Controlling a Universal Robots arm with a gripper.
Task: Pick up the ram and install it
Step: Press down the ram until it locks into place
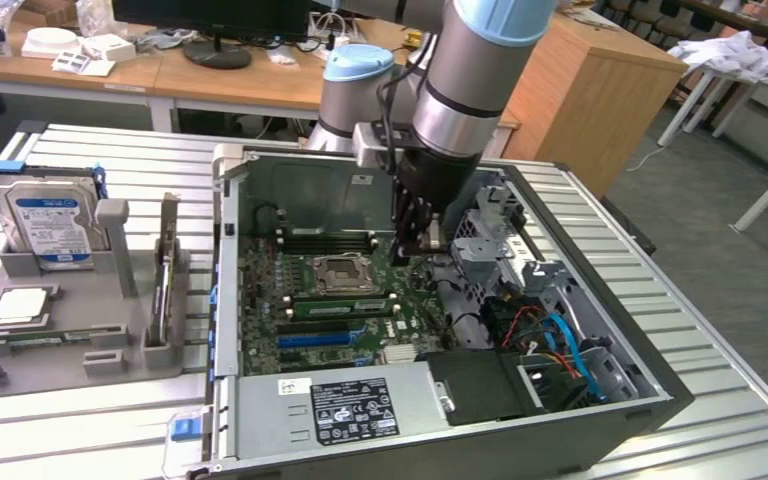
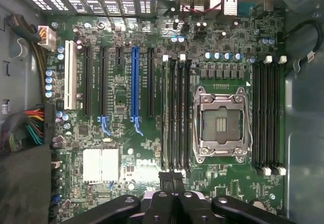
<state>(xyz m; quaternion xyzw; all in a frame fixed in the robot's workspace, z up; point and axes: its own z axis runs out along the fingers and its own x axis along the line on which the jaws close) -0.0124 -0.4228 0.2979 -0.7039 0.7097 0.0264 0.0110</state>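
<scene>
Gripper: the gripper [image 1: 415, 245] [image 2: 172, 181] is hanging clenched, its black fingertips [image 2: 172, 176] pressing together with no gap between them.
Arm: the arm [image 1: 471, 90] is reaching down into the open case [image 1: 638, 410]. It is holding the gripper over the motherboard [image 1: 291, 290] [image 2: 116, 82], at about two o'clock of the CPU socket [image 1: 344, 272] in the exterior view.
Ram: the ram [image 1: 165, 270] is standing on its long edge in a slotted holder of the grey tray [image 1: 77, 365]. It is outside the case, at nine o'clock of it in the exterior view, well apart from the gripper (nothing is touching it).
Tray neighbours: the hard drive [image 1: 48, 225] with its blue label is sitting upright at twelve o'clock of the ram. The square silver CPU chip [image 1: 21, 305] is lying flat at about eleven o'clock of it.
Memory slots: the wrist view is looking straight down on two banks of memory slots [image 2: 174, 113], one on each side of the CPU socket [image 2: 221, 125], whose metal frame is lying shut. In the exterior view a green strip is showing in the bank [image 1: 337, 305] at six o'clock of the socket; I cannot tell what it is.
Case floor: the power supply [image 1: 353, 410] is lying at six o'clock of the motherboard, with blue and orange cables [image 1: 564, 345] curling at four o'clock.
Table: the slatted metal table [image 1: 64, 430] is carrying both tray and case.
</scene>
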